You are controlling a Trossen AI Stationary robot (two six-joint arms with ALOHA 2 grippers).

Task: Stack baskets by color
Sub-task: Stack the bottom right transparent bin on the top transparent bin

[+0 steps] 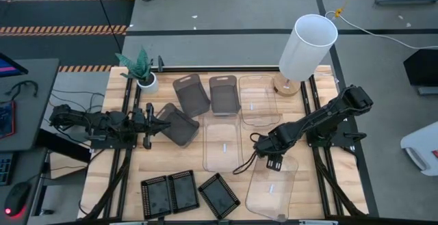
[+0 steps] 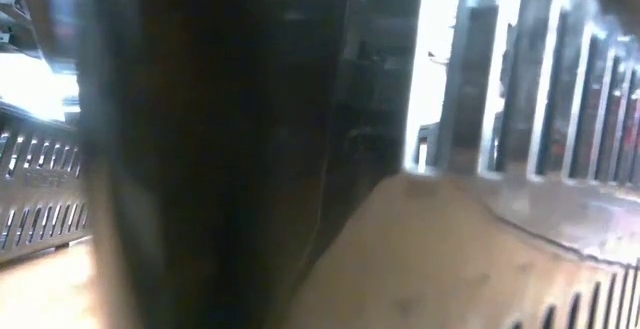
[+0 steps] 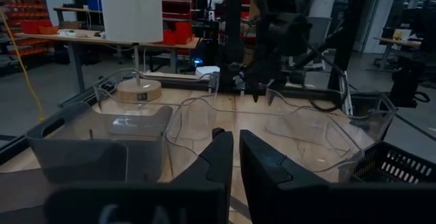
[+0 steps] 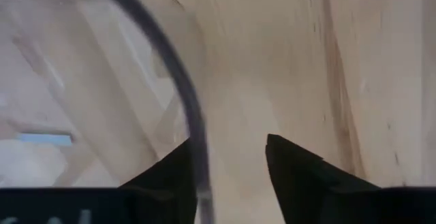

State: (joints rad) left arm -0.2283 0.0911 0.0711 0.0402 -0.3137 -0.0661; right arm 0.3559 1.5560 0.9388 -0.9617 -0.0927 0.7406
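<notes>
Three clear baskets lie on the table: one far right [image 1: 259, 100], one in the middle [image 1: 221, 145], one near right [image 1: 272, 187]. Two grey baskets [image 1: 191, 94] [image 1: 223, 94] sit at the far side and a third [image 1: 179, 126] lies askew at the left. Three black mesh baskets [image 1: 156, 196] [image 1: 183, 189] [image 1: 219, 195] lie near the front edge. My right gripper [image 1: 274, 162] [image 4: 231, 163] points down, open, over the near clear basket's far rim. My left gripper [image 1: 159, 124] [image 3: 235, 152] is level and shut beside the askew grey basket [image 3: 95, 146]. My right gripper stands astride the near clear basket's far rim [image 4: 194, 142], coming from above. The rim runs close along the inner side of one finger [image 4: 174, 166]; I cannot tell whether it touches. My left gripper's fingertips sit at the askew grey basket's left edge [image 1: 165, 120]; whether they touch does not show.
A tall white cylinder [image 1: 308, 47] on a wooden foot stands at the far right, and a small potted plant [image 1: 142, 71] at the far left. Something dark stands close in front of the low camera and fills most of its view.
</notes>
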